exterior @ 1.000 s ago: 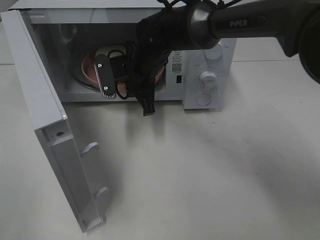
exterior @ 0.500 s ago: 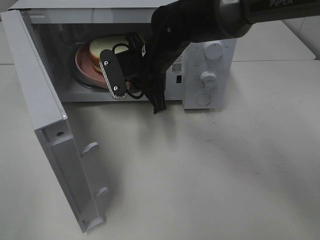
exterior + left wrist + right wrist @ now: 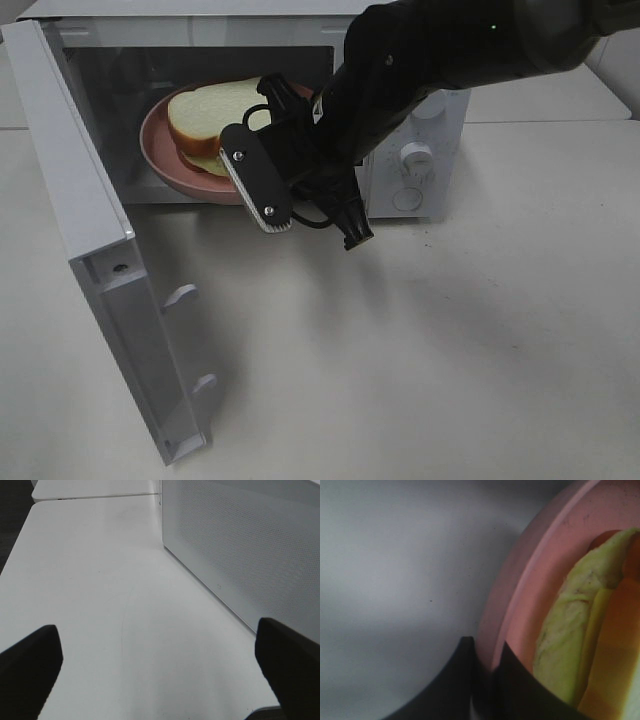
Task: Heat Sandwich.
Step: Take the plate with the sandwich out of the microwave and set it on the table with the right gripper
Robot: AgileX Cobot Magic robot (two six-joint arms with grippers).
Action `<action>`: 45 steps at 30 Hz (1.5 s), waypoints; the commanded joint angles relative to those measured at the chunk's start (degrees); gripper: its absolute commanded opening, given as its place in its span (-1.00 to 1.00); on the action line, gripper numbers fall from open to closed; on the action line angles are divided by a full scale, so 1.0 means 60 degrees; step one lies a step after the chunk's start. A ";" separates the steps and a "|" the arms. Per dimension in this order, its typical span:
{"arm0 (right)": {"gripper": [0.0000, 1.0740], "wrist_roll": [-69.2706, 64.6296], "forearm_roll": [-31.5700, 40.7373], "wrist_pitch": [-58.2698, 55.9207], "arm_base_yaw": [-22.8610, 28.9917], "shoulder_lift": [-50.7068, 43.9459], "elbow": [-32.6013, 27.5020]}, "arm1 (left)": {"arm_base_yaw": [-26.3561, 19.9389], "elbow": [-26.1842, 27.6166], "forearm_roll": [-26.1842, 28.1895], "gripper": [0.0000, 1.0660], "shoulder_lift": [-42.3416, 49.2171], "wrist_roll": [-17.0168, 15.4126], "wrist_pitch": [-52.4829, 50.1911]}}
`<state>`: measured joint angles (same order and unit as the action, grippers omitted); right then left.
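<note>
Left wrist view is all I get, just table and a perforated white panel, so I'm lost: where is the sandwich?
Observer: The sandwich lies on a pink plate at the mouth of the open microwave.
Operator: Is anything holding that plate?
Observer: Yes, the right hand is shut on the plate's rim.
Operator: And the microwave door?
Observer: The door stands swung wide open, toward the camera.
</note>
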<state>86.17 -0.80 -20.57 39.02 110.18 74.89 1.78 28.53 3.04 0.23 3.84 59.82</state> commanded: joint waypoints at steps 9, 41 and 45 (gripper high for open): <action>-0.99 0.0411 0.0258 0.0573 0.0076 -0.1375 -0.1576 | -0.0038 -0.0029 0.0010 0.90 0.0248 -0.0038 -0.0153; -0.97 -0.0153 0.0134 0.0172 0.0076 -0.5338 -0.5529 | -0.0038 -0.0029 0.0010 0.90 0.0248 -0.0038 -0.0153; -0.97 -0.0363 0.0134 0.0057 0.0076 -0.5730 -0.5749 | -0.0038 -0.0029 0.0010 0.90 0.0248 -0.0038 -0.0153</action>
<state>84.68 0.00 -21.31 39.42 76.83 40.28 1.78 28.53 3.04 0.23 3.84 59.82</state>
